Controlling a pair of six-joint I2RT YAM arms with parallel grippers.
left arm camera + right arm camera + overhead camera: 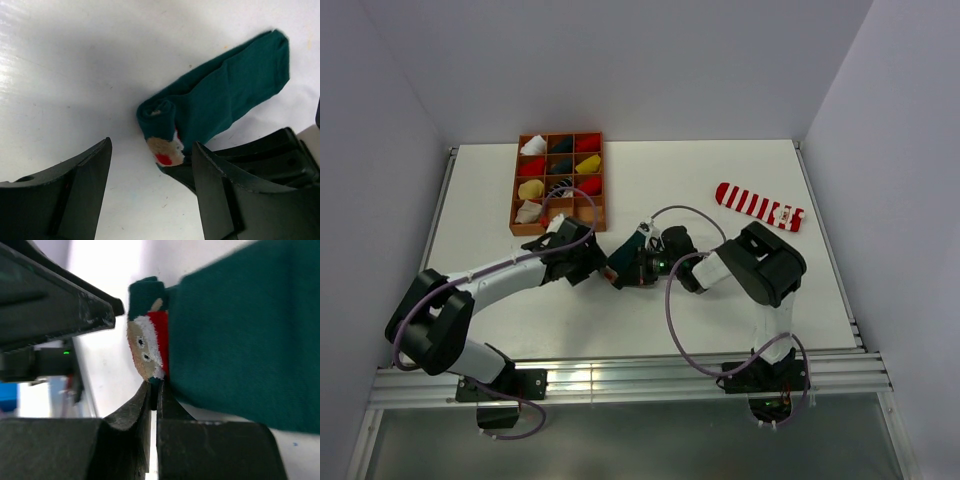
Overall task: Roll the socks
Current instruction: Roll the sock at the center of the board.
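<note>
So the dark green sock (pixel 227 92) lies mid-frame in the top view, one end curled into a small roll with the face showing. The right gripper (pixel 154 386) is clamped tight on the edge of that roll. The left gripper (pixel 151 148) has its jaws wide apart around the roll, gripping nothing. The striped Santa sock (pixel 758 205) sits flat at upper right, and the wooden divider tray (pixel 516 190) at upper left.

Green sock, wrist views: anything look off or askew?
Nothing damaged. The dark green sock is rolled only at the face end; the rest lies flat. The right jaws are shut on just the roll's edge, and the left jaws stand open near it, so the roll looks loosely held.
</note>
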